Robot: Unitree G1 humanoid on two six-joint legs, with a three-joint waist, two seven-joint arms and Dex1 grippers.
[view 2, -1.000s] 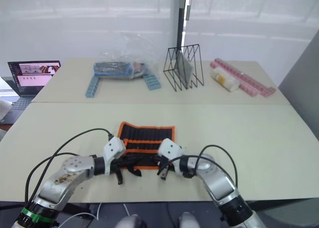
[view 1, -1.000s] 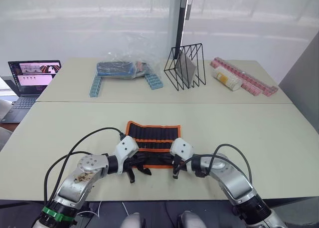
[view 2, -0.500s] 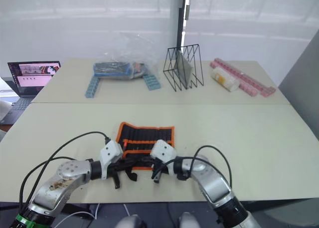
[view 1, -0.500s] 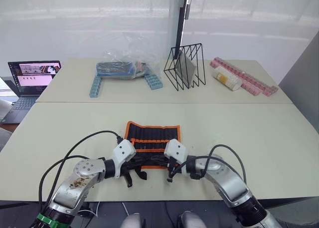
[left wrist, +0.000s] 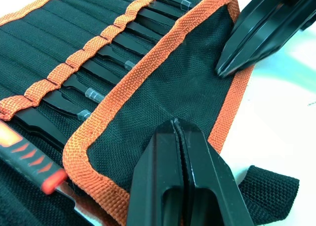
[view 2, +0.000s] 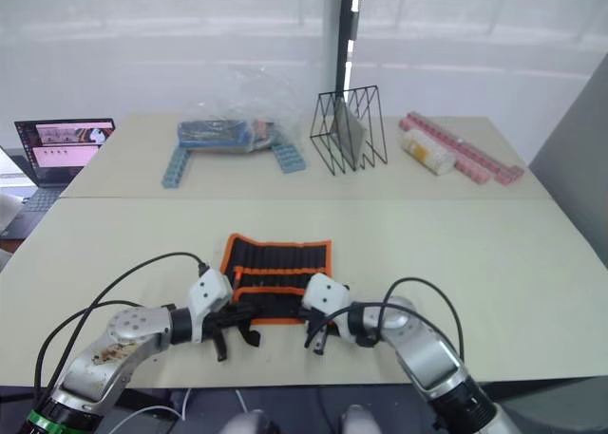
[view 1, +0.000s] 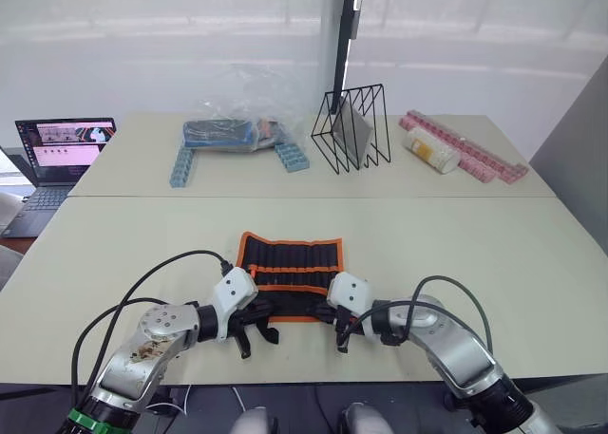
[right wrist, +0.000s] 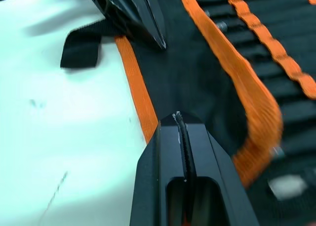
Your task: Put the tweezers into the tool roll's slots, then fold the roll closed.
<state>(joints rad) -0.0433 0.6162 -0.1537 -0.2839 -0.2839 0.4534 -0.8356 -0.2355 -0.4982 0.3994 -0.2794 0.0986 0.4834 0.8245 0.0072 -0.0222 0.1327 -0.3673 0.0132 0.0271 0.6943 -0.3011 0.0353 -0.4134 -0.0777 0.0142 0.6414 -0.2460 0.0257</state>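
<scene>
Since both grippers have only the thin near flap of the tool roll (view 1: 290, 274) to pinch, the likeliest failure, as I judge it, is the woven fabric slipping out from between the fingers as the fold is carried over, or one side lifting ahead of the other and creasing the roll askew. The left gripper (left wrist: 178, 132) is shut and empty over that flap just inside its orange edge trim (left wrist: 143, 63), and the right gripper (right wrist: 179, 123) is shut and empty over the trim at the roll's near border. The roll lies flat on the near table (view 1: 494, 263), its coarse black canvas ribbed by the slots (left wrist: 64, 67); the tweezers (left wrist: 106, 55), slim, smooth and black, already sit in those slots beside the flap. A loose black strap (right wrist: 81, 50) trails off the roll's near edge and could catch under the fold.
</scene>
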